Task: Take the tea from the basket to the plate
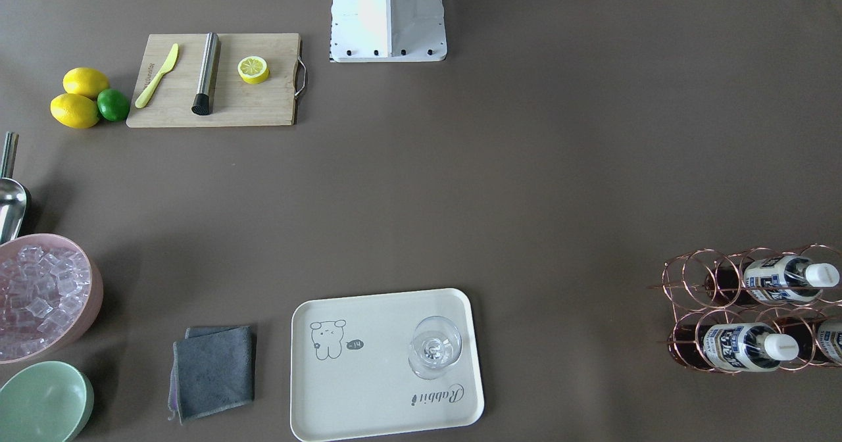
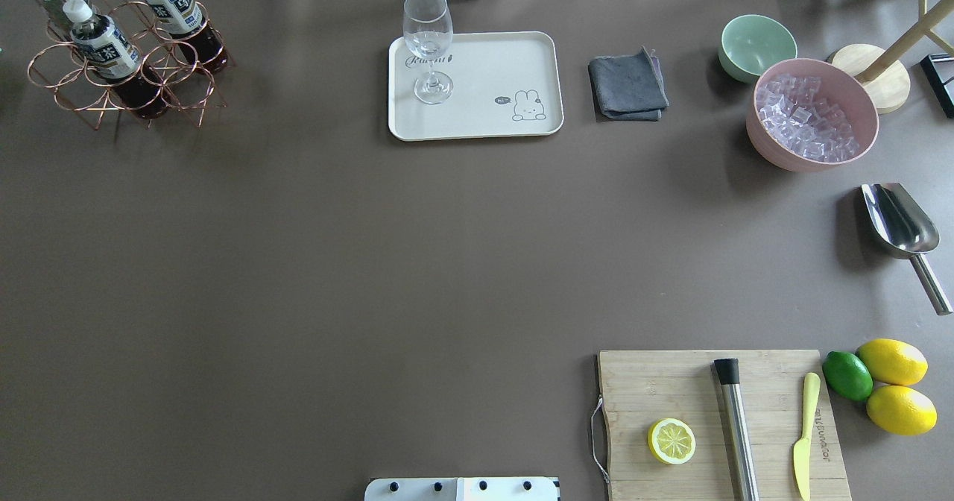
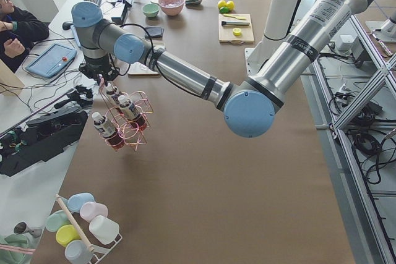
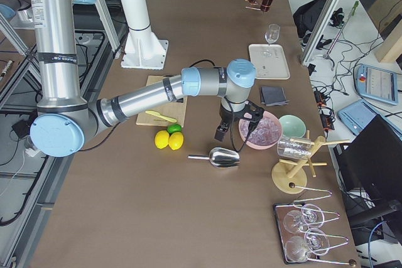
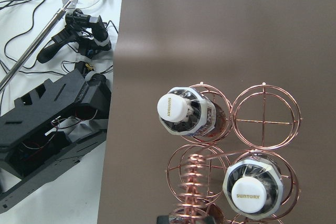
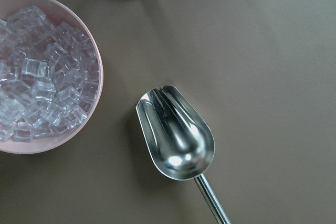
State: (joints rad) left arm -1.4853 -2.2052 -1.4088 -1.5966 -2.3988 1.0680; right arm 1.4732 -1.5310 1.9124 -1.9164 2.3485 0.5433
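Note:
Three tea bottles (image 2: 104,42) with white caps stand tilted in the copper wire basket (image 2: 82,83) over the table's far left corner. They also show in the front view (image 1: 779,277) and the left wrist view (image 5: 176,109). The cream plate (image 2: 484,68) lies at the far middle and holds a clear stemmed glass (image 2: 428,46). My left gripper (image 3: 102,78) is at the basket's handle; I cannot tell if it is open or shut. My right gripper (image 4: 235,130) hovers between the pink bowl and the scoop; it is open.
A pink bowl of ice (image 2: 812,117), a mint-green bowl (image 2: 756,42), a grey cloth (image 2: 627,85) and a steel scoop (image 2: 898,221) lie on the right. A cutting board (image 2: 715,419) with a lemon half, muddler and knife sits near, beside lemons (image 2: 891,361).

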